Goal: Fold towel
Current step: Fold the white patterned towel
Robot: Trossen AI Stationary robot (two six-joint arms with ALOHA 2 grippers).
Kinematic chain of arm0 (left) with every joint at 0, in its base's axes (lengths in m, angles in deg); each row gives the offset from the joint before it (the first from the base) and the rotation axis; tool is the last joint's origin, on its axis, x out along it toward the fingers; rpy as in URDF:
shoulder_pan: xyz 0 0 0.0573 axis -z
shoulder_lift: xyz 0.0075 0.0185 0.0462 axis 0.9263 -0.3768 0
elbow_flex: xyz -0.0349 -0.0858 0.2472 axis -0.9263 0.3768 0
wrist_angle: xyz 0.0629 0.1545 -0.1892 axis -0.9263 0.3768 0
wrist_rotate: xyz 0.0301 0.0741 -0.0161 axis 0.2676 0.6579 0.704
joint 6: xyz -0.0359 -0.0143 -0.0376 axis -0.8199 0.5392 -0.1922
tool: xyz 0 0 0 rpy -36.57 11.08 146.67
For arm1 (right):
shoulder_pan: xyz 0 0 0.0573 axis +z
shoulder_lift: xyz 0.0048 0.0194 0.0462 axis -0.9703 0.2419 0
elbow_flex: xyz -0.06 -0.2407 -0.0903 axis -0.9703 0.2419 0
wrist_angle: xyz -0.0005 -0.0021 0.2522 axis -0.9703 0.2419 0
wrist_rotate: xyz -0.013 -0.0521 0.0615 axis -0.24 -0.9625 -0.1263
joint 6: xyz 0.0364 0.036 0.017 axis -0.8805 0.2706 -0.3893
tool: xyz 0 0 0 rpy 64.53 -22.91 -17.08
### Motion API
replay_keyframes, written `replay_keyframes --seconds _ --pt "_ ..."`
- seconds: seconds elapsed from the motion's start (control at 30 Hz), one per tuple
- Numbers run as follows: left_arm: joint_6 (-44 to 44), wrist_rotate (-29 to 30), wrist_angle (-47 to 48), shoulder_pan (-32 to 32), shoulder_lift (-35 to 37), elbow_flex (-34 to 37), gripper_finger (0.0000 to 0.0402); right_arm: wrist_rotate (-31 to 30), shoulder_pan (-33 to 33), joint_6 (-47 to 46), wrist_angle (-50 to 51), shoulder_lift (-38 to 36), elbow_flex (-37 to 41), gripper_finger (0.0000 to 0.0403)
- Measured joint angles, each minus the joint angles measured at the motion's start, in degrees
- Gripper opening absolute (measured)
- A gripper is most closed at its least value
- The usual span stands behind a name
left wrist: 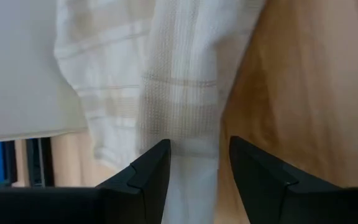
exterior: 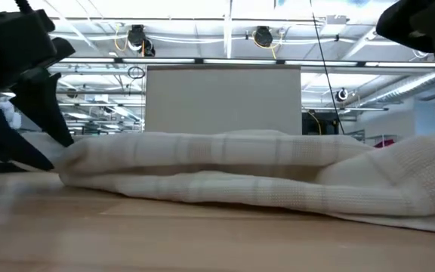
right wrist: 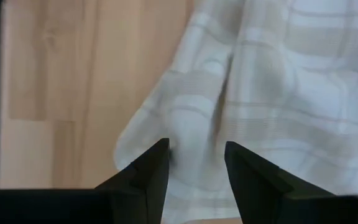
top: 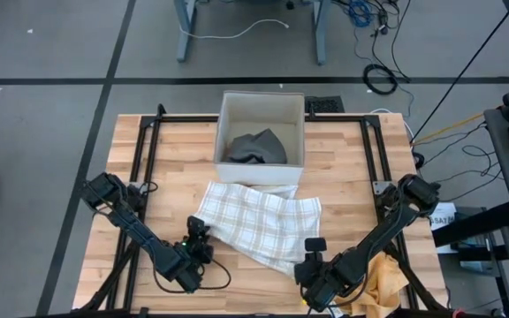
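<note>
A white towel with beige checks (top: 259, 221) lies crumpled and partly doubled over on the wooden table (top: 352, 159), just on the near side of the box. My left gripper (top: 199, 230) is low at the towel's near-left corner (left wrist: 188, 162), open, with that corner lying between the fingers (left wrist: 197, 149). In the low view its dark finger (exterior: 51, 128) comes down at the towel's left end (exterior: 74, 155). My right gripper (top: 314, 247) hangs open above the towel's near-right corner (right wrist: 148, 143), which shows just beyond its fingertips (right wrist: 196, 149). My left gripper comes at the towel's near-left corner (left wrist: 188, 162) slanting down from the near side, one finger on each side of the cloth. I cannot tell whether the fingers touch it. The towel lies slack on the table.
A white box (top: 222, 132) holding a grey cloth (top: 256, 147) stands at the far middle, its near wall touching the towel. A yellow cloth (top: 383, 283) lies at the near right corner. Black frame rails (top: 148, 159) run along both sides of the table.
</note>
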Motion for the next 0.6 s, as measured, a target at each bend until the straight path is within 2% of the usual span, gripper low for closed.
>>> replay_keyframes --seconds 0.2,0.6 --pt "0.26 2.58 0.59 -0.29 0.0 -0.02 0.0172 -5.32 -1.17 -0.83 0.45 -0.03 0.0 0.0146" --pt "0.26 5.21 2.09 -0.97 0.0 -0.02 0.0172 -6.57 -3.09 -0.42 -0.21 -0.14 0.0 0.0146"
